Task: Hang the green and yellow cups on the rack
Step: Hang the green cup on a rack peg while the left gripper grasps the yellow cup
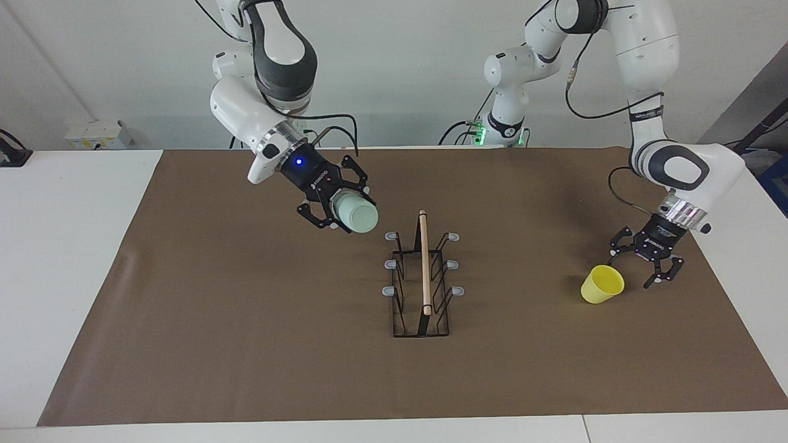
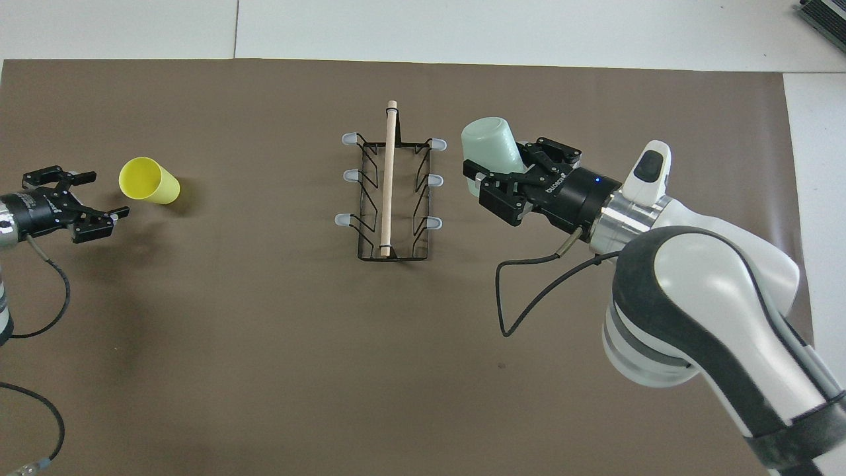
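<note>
The rack (image 1: 423,277) stands in the middle of the brown mat, wooden rod on top, all its grey-tipped pegs bare; it also shows in the overhead view (image 2: 391,192). My right gripper (image 1: 345,212) is shut on the mint green cup (image 1: 358,213) and holds it tilted in the air, over the mat beside the rack toward the right arm's end (image 2: 490,147). The yellow cup (image 1: 602,284) stands upright on the mat toward the left arm's end (image 2: 149,180). My left gripper (image 1: 637,271) is open, low beside the yellow cup's mouth, apart from it (image 2: 106,194).
The brown mat (image 1: 246,344) covers most of the white table (image 1: 61,246). A pale box (image 1: 98,134) sits at the table's edge by the wall at the right arm's end. The right arm's black cable (image 2: 529,291) hangs over the mat.
</note>
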Tool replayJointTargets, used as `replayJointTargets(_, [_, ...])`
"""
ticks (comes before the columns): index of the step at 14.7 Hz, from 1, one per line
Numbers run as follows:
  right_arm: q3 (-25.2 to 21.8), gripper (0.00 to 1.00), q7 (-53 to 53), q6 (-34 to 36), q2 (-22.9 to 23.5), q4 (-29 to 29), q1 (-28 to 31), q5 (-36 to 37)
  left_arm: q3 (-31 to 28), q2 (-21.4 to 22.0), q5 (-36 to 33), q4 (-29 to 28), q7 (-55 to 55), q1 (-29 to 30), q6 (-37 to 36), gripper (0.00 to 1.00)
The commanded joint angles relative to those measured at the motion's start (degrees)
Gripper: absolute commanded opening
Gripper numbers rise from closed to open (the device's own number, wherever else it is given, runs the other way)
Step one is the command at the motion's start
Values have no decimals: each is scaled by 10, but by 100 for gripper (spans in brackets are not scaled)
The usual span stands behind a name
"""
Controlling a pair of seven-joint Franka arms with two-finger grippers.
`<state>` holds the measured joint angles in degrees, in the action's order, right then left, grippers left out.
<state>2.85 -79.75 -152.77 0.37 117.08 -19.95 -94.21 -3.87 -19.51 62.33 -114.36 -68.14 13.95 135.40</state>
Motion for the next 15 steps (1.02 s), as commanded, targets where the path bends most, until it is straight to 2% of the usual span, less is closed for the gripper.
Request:
replayJointTargets(1, [0, 0, -123, 0, -16, 31, -16, -151, 1, 19, 85, -52, 65, -10, 27, 100])
replayJointTargets(2, [0, 0, -166, 5, -12, 31, -17, -198, 4, 22, 103, -64, 66, -15, 42, 100])
replayJointTargets(5, [0, 0, -209, 27, -3, 38, -18, -241, 4, 20, 170, -67, 67, -37, 64, 100])
replayJointTargets(9, [0, 0, -366, 96, 10, 75, -24, -410, 6, 10, 233, -58, 68, -67, 116, 100])
replayJointTargets(15, [0, 0, -502, 165, 50, 84, -24, -458, 6, 1, 293, -50, 71, -105, 159, 100])
